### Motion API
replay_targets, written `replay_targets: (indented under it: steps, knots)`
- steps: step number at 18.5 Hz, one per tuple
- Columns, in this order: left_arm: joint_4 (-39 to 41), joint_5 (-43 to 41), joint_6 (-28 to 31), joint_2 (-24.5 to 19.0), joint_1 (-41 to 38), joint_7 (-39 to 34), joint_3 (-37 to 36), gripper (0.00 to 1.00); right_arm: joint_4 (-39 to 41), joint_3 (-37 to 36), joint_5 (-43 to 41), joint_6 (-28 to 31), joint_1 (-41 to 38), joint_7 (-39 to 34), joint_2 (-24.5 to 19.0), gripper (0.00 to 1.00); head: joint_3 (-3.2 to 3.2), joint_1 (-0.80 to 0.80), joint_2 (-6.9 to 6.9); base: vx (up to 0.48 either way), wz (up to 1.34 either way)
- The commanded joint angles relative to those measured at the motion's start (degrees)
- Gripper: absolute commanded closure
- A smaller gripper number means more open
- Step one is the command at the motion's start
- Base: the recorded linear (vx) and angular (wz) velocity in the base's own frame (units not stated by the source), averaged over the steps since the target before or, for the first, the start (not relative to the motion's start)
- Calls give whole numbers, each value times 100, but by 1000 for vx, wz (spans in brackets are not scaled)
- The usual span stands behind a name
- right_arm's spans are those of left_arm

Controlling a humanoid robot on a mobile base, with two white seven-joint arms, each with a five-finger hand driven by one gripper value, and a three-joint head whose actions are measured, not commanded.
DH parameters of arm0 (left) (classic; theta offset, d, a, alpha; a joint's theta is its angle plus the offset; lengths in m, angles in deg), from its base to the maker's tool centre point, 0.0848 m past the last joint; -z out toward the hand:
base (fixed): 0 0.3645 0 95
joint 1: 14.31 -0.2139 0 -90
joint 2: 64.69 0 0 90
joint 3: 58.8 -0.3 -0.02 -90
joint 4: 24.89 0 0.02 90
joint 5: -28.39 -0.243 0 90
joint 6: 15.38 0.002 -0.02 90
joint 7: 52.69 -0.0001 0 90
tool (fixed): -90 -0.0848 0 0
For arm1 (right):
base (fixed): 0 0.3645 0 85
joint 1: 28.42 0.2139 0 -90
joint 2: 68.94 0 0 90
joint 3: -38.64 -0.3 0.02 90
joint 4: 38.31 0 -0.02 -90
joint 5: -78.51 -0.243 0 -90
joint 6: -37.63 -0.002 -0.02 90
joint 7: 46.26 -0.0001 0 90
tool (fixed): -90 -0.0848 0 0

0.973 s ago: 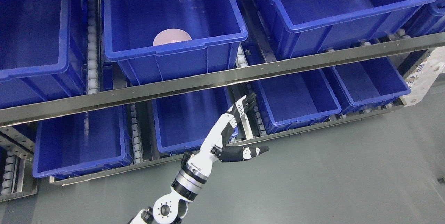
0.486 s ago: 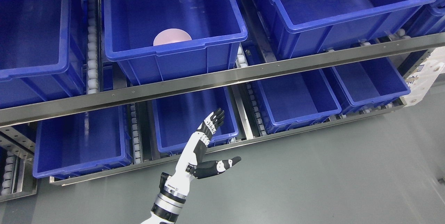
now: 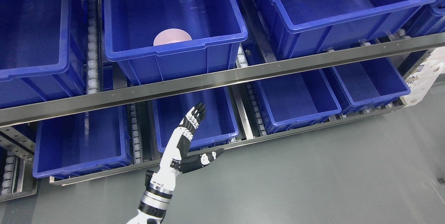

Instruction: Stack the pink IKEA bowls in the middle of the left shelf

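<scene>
A pink bowl (image 3: 172, 37) lies upside down near the front wall of the middle blue bin (image 3: 174, 48) on the upper shelf level; only its rounded top shows above the bin's rim. My left hand (image 3: 208, 130) hangs well below it, in front of the lower middle bin (image 3: 208, 112). The hand is open, with its fingers (image 3: 194, 114) stretched upward and the thumb (image 3: 205, 157) pointing right. It holds nothing. No right arm shows.
A steel shelf rail (image 3: 222, 78) runs across between the upper and lower rows of blue bins. Other blue bins (image 3: 333, 5) stand left and right on both levels. Grey floor (image 3: 313, 182) fills the lower right. A white carton (image 3: 427, 71) sits at the right edge.
My left arm has drawn back down and to the left, from near the rail beside the right lower bin to the front of the lower middle bin. The bowl has not moved.
</scene>
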Motion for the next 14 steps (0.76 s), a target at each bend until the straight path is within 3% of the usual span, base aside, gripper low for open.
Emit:
replay_targets:
  steps: [1, 14]
  knots:
    - [125, 0, -10, -96, 303, 20, 906, 0, 193, -62, -15, -5, -167, 3, 100, 0, 0, 0, 0, 0, 0]
    - [125, 0, -2, -96, 524, 21, 1153, 0, 193, -70, -15, -5, -167, 3, 100, 0, 0, 0, 0, 0, 0]
